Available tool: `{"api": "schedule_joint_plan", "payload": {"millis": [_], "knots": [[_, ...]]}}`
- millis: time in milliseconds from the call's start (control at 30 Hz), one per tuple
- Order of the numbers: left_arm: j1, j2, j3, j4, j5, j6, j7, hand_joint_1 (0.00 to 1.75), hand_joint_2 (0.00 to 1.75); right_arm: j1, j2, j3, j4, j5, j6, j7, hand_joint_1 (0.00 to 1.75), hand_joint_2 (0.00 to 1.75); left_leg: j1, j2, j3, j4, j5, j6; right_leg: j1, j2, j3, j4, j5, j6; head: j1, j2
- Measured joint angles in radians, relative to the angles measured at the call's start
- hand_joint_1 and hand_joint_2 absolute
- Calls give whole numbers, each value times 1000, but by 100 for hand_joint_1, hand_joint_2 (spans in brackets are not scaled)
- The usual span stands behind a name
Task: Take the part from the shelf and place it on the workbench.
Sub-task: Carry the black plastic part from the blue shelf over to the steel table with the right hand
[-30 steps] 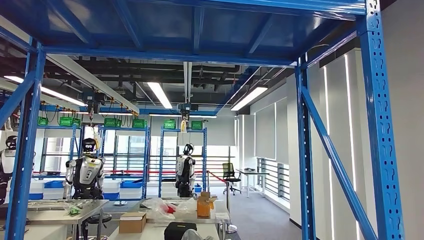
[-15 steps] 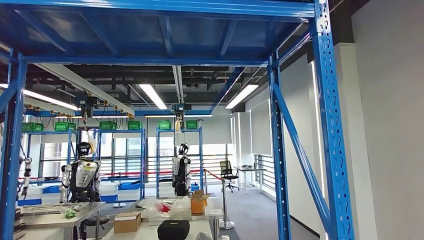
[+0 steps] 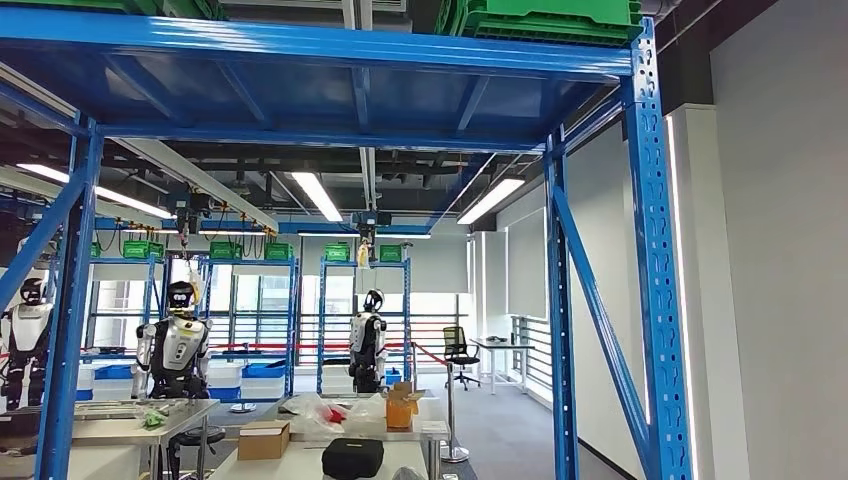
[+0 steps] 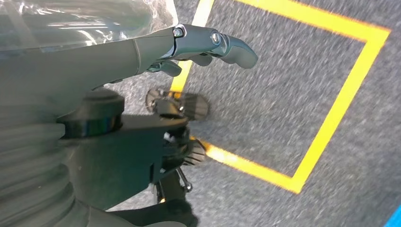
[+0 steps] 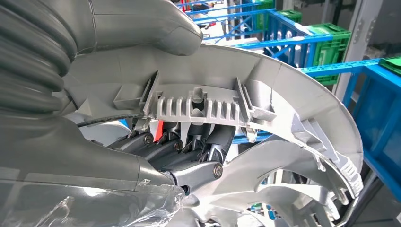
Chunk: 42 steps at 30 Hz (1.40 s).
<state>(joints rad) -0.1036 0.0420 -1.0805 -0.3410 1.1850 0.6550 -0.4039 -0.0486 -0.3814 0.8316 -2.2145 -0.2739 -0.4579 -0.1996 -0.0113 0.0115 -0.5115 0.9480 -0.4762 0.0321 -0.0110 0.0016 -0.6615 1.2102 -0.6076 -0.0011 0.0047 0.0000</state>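
- Camera view has swung since half a second ago: the blue shelf (image 3: 640,250) post sits about where it was, green crates (image 3: 540,18) now show on its top deck, and a robot (image 3: 25,335) at far left is back in view.
- Right hand (image 5: 156,142) grasps the part (image 5: 265,94), a grey ribbed plastic ring, thumb over its rim, dark fingers (image 5: 198,156) curled beneath; the part is lifted, blue shelving behind it.
- Left hand (image 4: 189,47) hangs over grey carpet (image 4: 293,85) with yellow floor tape (image 4: 331,123); fingers extended, released, holding nothing.
- Beyond the shelf: tables with a cardboard box (image 3: 264,439) and a black case (image 3: 352,458).
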Motion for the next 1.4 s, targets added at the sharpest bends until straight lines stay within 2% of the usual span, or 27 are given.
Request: {"api": "schedule_joint_plan", "payload": {"millis": [33,67,100,167,200,233,333,367,433,500,533,567,600,700,767,833,900,933,1000,1033,1067,1100,1167,1233,1267,1333,1400], "knots": [[1,-2,0,0,0,0,1,0,175,1,-2,0,0,0,-2,0,175,175,0,1,-11,2,7,-2,-2,0,-7,45,-17,5,-1,0],[2,-3,0,0,1,0,1,0,175,2,-3,0,0,1,-4,1,175,175,1,2,-23,6,13,-4,-4,0,1,61,-13,9,-2,0],[2,-4,0,0,1,0,2,0,175,3,-4,0,0,2,-7,1,175,175,3,3,-35,11,19,-7,-7,-1,26,40,9,12,-3,0],[2,-5,0,0,2,0,2,0,175,2,-5,0,0,4,-12,2,175,175,5,3,-55,27,26,-15,-11,-3,117,-85,51,19,-5,0],[2,-5,0,0,2,0,2,0,175,2,-5,0,0,5,-14,3,175,175,4,3,-64,37,28,-20,-12,-2,155,-146,59,16,-6,0],[2,-5,0,0,2,0,2,0,175,2,-5,1,0,6,-16,3,175,175,3,3,-70,47,31,-25,-11,-1,178,-187,57,10,-6,0],[3,-5,-1,0,3,1,3,0,175,3,-5,1,0,6,-19,6,175,175,3,1,-84,58,43,-41,-8,2,173,-205,56,-18,-4,0],[3,-5,-1,0,3,1,3,0,175,4,-5,1,0,6,-19,7,175,175,5,0,-89,66,35,-46,-9,2,169,-205,61,-28,-2,0],[4,-5,-1,0,3,2,3,0,175,4,-5,1,0,6,-20,8,175,175,9,-3,-113,133,-21,-58,-11,0,159,-206,73,-43,2,0],[4,-5,-1,0,3,2,3,0,175,4,-5,2,0,6,-21,9,175,175,13,-4,-156,263,-98,-67,-9,-1,147,-205,82,-50,5,0],[4,-5,-1,0,4,2,3,0,175,5,-5,2,0,6,-22,9,175,175,15,-4,-170,315,-119,-69,-7,0,140,-203,86,-50,6,0],[5,-5,-1,0,5,2,3,0,175,5,-5,2,0,6,-22,10,175,175,15,-4,-169,335,-121,-68,-5,0,133,-200,90,-51,7,0],[5,-5,-1,0,6,2,3,0,175,6,-5,3,0,6,-23,10,175,175,15,-5,-151,317,-105,-64,-3,0,127,-198,92,-51,7,0],[4,-3,-1,0,6,2,4,0,175,8,-5,4,0,6,-27,11,175,175,8,-8,-33,130,-36,-35,3,1,120,-195,100,-47,7,0],[3,-1,-1,0,6,3,4,0,175,9,-5,4,0,6,-29,11,175,175,-1,-10,4,58,-25,-22,1,0,115,-196,107,-37,5,0],[3,-1,-2,0,6,4,5,0,175,10,-6,4,0,5,-31,10,175,175,-4,-9,3,42,-19,-17,-1,-1,111,-197,113,-24,6,0],[1,-2,-2,0,7,5,6,0,175,10,-7,3,-1,4,-33,10,175,175,1,-6,-1,26,-6,-11,-1,0,99,-177,94,-13,4,0],[1,-2,-2,0,8,6,7,0,175,10,-8,3,-1,4,-34,10,175,175,4,-4,-6,20,2,-8,-1,0,83,-141,65,-9,2,0],[0,-4,-1,0,8,7,9,0,175,11,-10,3,0,3,-35,9,175,175,5,-4,-22,20,12,-4,-3,1,34,-23,-10,-2,-1,0],[1,-5,-2,0,9,8,10,0,175,13,-11,4,0,2,-37,9,175,175,4,-4,-31,22,17,-5,-3,0,14,32,-35,1,-2,0],[2,-6,-2,0,10,8,11,0,175,14,-11,4,0,1,-39,9,175,175,4,-3,-40,26,21,-6,-4,0,8,60,-42,4,-2,0],[2,-6,-2,0,11,9,11,0,175,15,-12,4,0,-1,-41,9,175,175,5,-3,-49,31,25,-7,-5,0,19,51,-30,6,-4,0],[1,-7,-2,-1,14,11,11,0,175,16,-12,3,0,-5,-45,5,175,175,6,-3,-67,46,29,-12,-7,-1,91,-67,23,6,-6,0],[1,-7,-2,-1,15,13,11,0,175,17,-13,3,0,-10,-50,0,175,175,2,-4,-83,63,32,-20,-6,0,145,-172,55,-3,-6,0],[1,-6,-2,-1,16,13,11,0,175,18,-13,2,-1,-13,-53,-3,175,175,1,-4,-88,68,36,-25,-4,2,152,-190,57,-11,-5,0],[3,-6,-2,-1,17,14,12,0,175,21,-13,1,-1,-17,-58,-7,175,175,1,-5,-92,69,46,-37,-2,4,143,-188,68,-26,-4,0],[4,-5,-2,-1,18,14,13,0,175,22,-13,1,-1,-21,-62,-10,175,175,4,-8,-101,84,28,-49,-5,1,133,-189,83,-39,-2,0]]}}
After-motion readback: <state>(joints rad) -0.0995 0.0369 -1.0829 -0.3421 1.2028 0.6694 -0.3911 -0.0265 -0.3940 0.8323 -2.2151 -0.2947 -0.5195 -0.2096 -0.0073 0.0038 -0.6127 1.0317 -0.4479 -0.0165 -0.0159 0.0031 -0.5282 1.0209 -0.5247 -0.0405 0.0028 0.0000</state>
